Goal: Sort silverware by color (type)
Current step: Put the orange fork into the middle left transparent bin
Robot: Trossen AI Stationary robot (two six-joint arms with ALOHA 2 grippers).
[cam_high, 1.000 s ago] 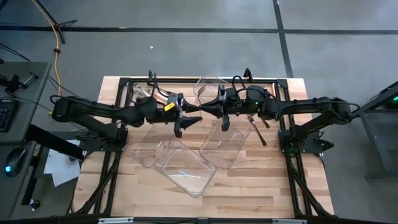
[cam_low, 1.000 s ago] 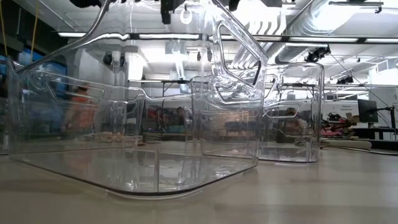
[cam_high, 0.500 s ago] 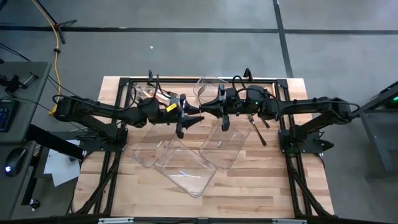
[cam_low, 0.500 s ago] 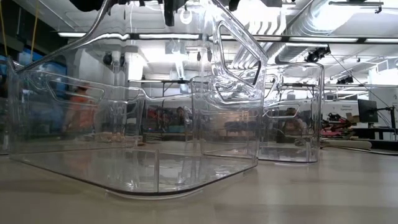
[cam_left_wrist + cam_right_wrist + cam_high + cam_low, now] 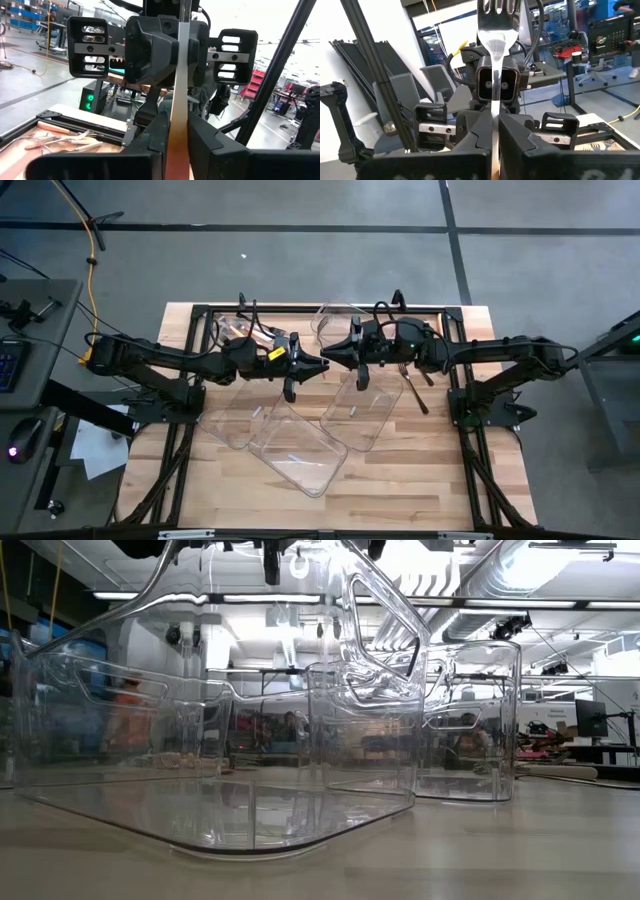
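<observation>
Silver-headed and orange at its handle end, one fork [image 5: 496, 30] is being passed between the arms in mid-air above the clear bins [image 5: 296, 448] at the table's middle. From the left, the left gripper [image 5: 318, 364] clamps its handle, seen in the left wrist view; the right gripper [image 5: 331, 358] pinches the fork too. Next, I judge, one gripper must release so the other can carry it to a bin.

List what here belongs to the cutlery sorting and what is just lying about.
Job in hand: fork, gripped by both the left pincer and the right pincer; orange-handled cutlery at the left; dark cutlery at the right; clear bins.
Lying about: yellow cable, mouse, keyboard.
</observation>
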